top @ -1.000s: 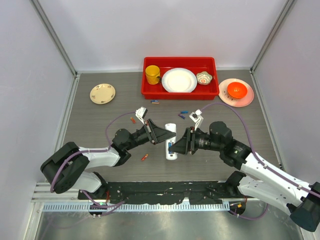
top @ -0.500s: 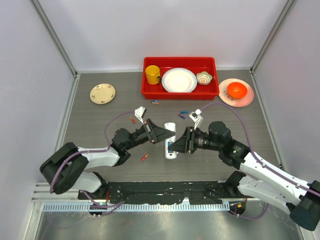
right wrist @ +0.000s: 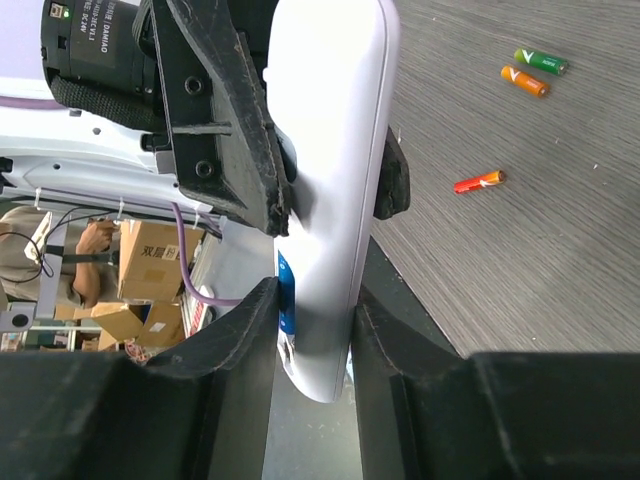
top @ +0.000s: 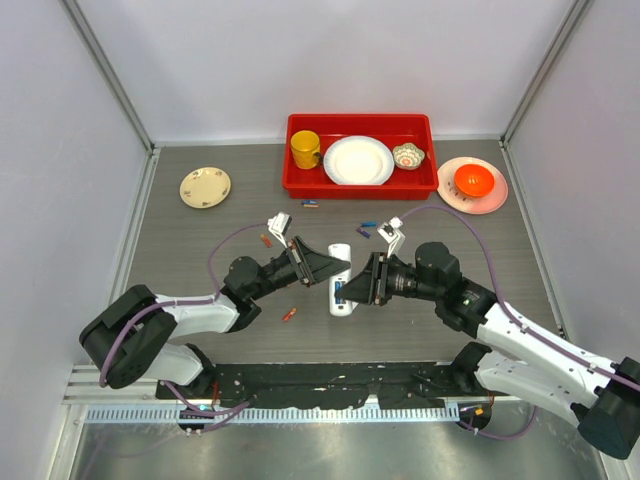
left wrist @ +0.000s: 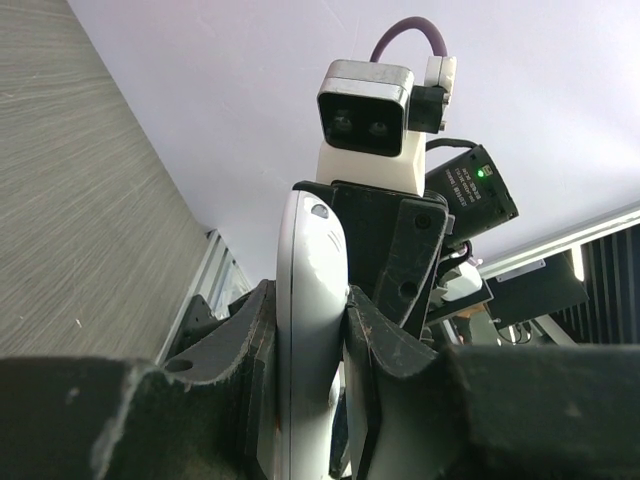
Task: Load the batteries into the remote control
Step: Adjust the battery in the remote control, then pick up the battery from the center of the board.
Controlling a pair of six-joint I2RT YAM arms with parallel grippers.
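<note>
Top external view: the slim white plastic remote control (top: 342, 282) is gripped by the left jaws at frame centre.
The left jaws are closed to the handset's thickness, pinching it edge-on, seemingly lifted off the grey bench (top: 200, 250), while the right jaws are opening. In the right wrist view, what looks like a blue cell (right wrist: 286, 300) sits in its back slot. Small coloured cylindrical batteries (right wrist: 478, 181) lie loose at upper right. Likely next: one arm moves away while the other holds steady, then fetches another cell.
</note>
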